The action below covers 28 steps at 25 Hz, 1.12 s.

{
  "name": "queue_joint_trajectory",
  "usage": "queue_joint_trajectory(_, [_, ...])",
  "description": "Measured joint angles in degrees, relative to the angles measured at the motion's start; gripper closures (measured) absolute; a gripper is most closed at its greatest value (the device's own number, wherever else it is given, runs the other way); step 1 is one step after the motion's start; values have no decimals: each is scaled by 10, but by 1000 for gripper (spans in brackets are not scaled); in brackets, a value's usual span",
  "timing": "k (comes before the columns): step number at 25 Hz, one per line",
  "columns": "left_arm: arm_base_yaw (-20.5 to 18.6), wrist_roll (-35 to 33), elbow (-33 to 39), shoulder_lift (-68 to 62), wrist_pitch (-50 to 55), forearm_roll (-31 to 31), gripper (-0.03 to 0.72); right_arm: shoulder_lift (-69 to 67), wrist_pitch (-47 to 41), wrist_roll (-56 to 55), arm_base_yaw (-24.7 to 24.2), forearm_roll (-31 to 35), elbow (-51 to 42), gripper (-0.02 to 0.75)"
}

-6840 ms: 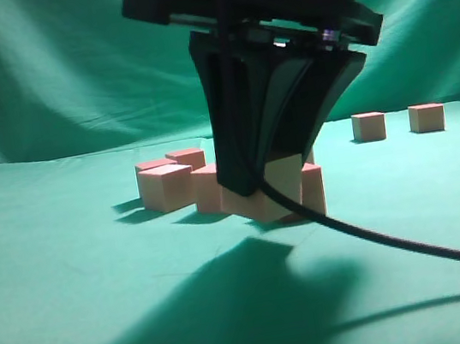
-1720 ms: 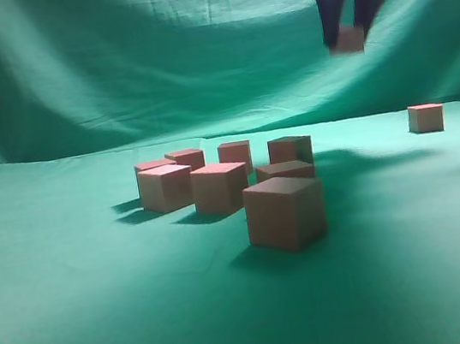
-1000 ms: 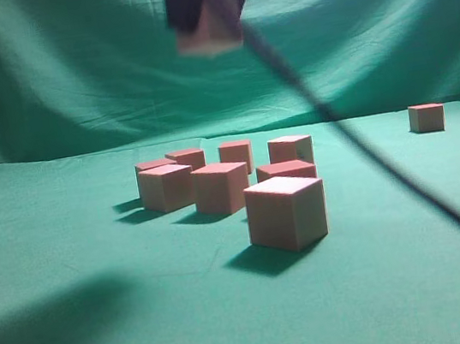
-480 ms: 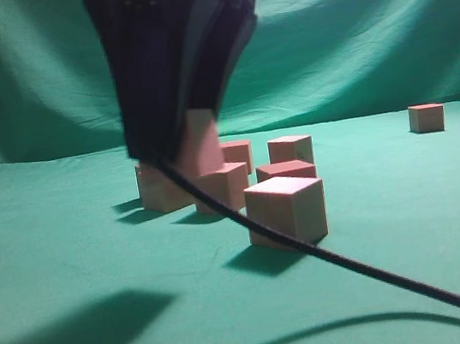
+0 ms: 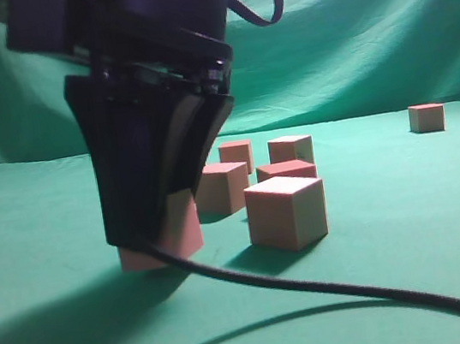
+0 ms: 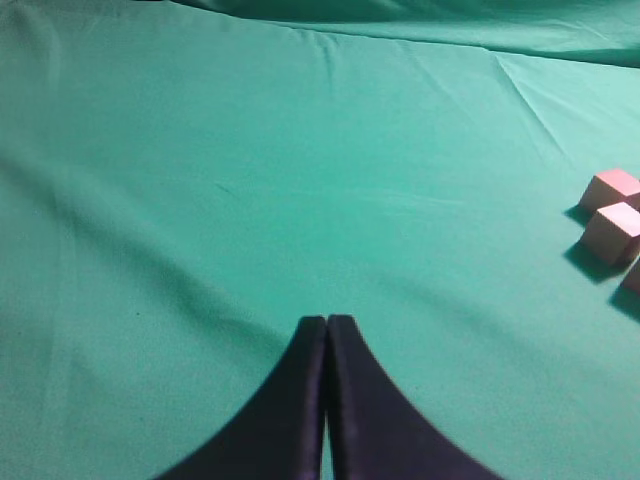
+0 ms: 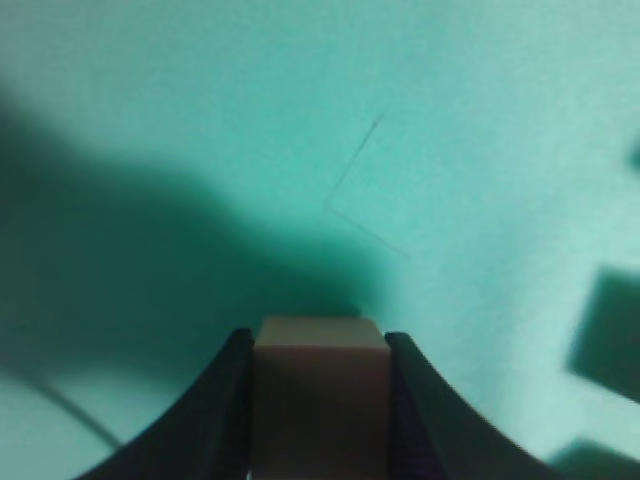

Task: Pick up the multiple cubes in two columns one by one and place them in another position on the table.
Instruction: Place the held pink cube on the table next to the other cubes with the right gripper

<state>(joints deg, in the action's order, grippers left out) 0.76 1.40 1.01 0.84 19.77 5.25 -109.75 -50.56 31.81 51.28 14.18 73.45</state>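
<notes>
We are at the setting-down step: our right gripper (image 5: 160, 234) fills the left half of the exterior view, its dark fingers clamped on one cube (image 5: 178, 230), which shows pinkish below and between them. In the right wrist view the same cube (image 7: 318, 400) sits squarely between the two jaws at the bottom centre of the frame, with the teal table (image 7: 480, 120) and the gripper's own shadow just beyond it. From the exterior view the cube's lower edge seems to be at or just above the cloth; we cannot tell whether it is already touching.

The rest of the cubes stand on the table (image 5: 420, 282) right of the gripper: the nearest one (image 5: 286, 212) at centre frame, a cluster behind it (image 5: 289, 149), and a lone one (image 5: 426, 117) far off at the right edge. A black cable (image 5: 334, 288) trails across the lower right of the frame.

Our left gripper (image 6: 326, 330) hangs over bare cloth at the bottom centre of its own view, jaws pressed together and holding nothing, with three cubes (image 6: 612, 210) at the right edge.

Next, in our judgement, we need the cube resting flat on the cloth, then the jaws spread and a straight lift, so as not to drag it or knock the neighbour beside it
</notes>
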Motion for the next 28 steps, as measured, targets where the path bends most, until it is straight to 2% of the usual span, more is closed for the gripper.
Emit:
queue_joint_trajectory(13, [0,0,0,0,0,0,688,-1,5,-4,0,-65,0,475])
queue_joint_trajectory(28, [0,0,0,0,0,0,688,-7,-1,-9,0,-59,1,475])
